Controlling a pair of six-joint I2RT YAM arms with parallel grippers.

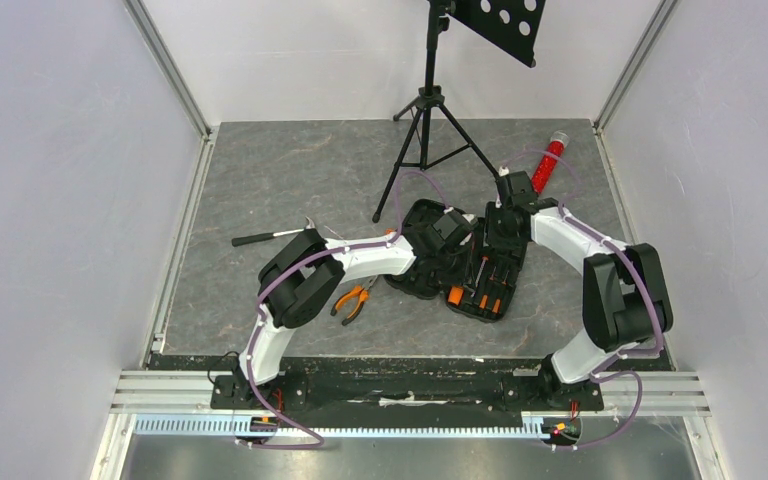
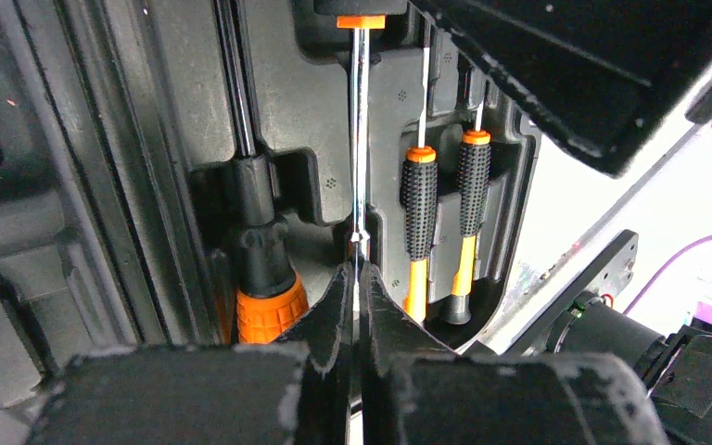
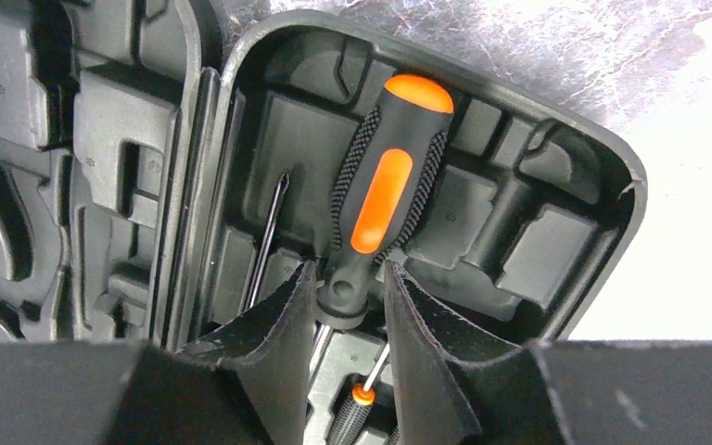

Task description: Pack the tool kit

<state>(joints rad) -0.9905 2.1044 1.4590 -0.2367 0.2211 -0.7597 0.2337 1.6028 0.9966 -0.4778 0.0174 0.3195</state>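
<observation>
At the centre of the table (image 1: 260, 180), the tool kit (image 1: 412, 283) lies open. Left claw (image 2: 357, 278), pressed together, pinches a screwdriver shaft (image 2: 359, 139) inside. Right claw (image 3: 348, 287), at its three o'clock, stands spread either side of an orange-and-black handle (image 3: 385, 185), at its neck. Pliers (image 1: 353, 300) lie at the kit's eight o'clock.

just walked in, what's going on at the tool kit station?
Both arms are over the open tool kit case. The left gripper is shut on a screwdriver's metal shaft inside the case. The right gripper has its jaws apart on either side of the big orange-and-black screwdriver handle, which lies in the case. The pliers and hammer lie on the table, not yet packed.
</observation>
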